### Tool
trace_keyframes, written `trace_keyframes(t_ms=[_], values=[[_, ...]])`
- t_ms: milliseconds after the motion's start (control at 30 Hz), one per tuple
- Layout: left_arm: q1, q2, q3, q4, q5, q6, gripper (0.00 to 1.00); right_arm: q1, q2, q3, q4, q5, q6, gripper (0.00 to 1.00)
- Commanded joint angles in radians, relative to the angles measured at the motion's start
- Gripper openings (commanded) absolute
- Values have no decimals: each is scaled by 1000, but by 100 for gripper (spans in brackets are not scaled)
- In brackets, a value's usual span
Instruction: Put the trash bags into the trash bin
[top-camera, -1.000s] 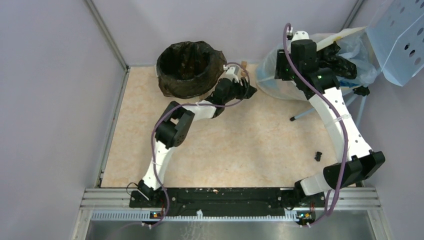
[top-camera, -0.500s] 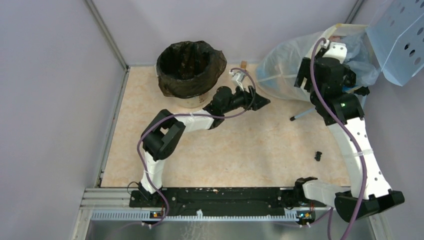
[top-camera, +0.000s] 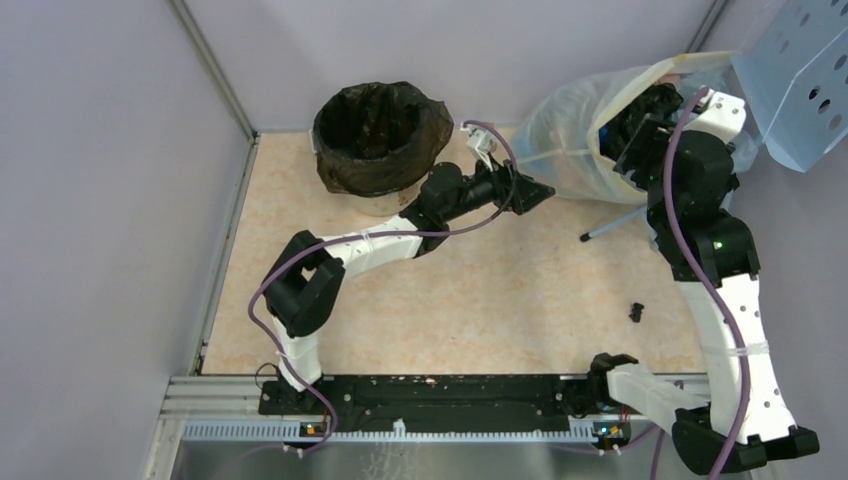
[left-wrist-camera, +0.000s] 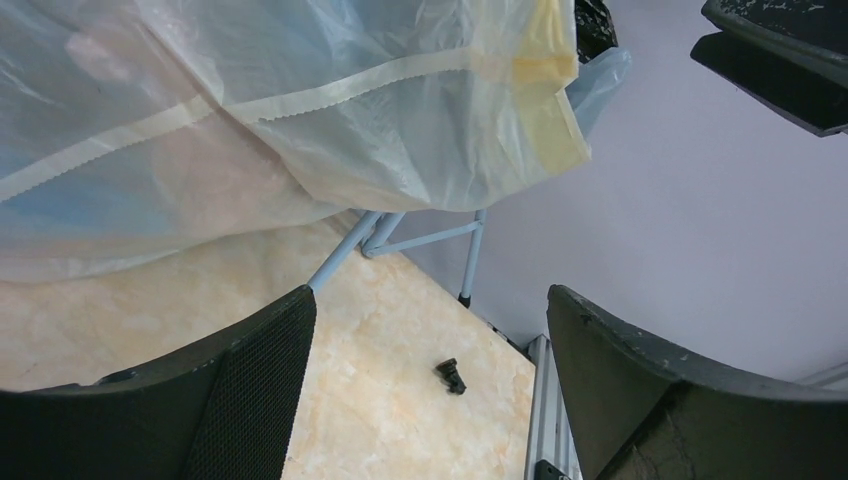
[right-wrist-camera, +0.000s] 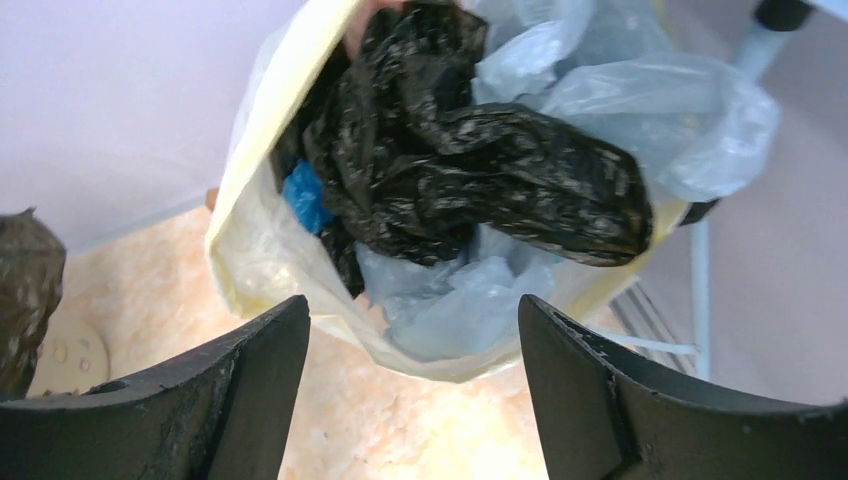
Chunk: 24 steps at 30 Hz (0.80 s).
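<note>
Check the left gripper (left-wrist-camera: 430, 300): its jaws are spread and empty, and it reaches farther toward 3 o'clock than a second ago, just short of the translucent sack (top-camera: 565, 150). The right gripper (right-wrist-camera: 412, 305), also spread and empty, has swung to the sack's right side. It faces the black trash bags (right-wrist-camera: 470, 170) lying in the sack's mouth. The trash bin (top-camera: 380, 140) stays at 11 o'clock on the table (top-camera: 480, 290).

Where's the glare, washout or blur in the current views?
Right wrist: trash bags blurred by motion, with white glints along the wrinkles. Left wrist: translucent sack bright and slightly washed out, left tool dark against it. Top external: even light, no blur, faint glints on the trash bin liner.
</note>
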Motion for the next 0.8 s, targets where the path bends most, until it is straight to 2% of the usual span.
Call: trace_keyframes(t_ms=[0,167,233,400,567,700,767], values=[[-13,-71,43,-40,-21,69,90,-26,-24,43,0,165,54,75],[-18,-102,56,-93,-34,100,88,-115,34,54,-1,8,104,76],[-24,-127,52,-115,-39,121,87,-125,77,78,8,-8,109,77],[-36,-202,4,-168,-54,178,87,-138,202,150,41,32,89,79],[-37,-320,-62,-297,-109,260,87,-141,321,255,-1,172,32,80],[-36,-432,-123,-398,-187,328,88,-142,335,267,2,164,31,75],[-36,-490,-157,-429,-233,354,88,-142,319,264,1,147,33,78]])
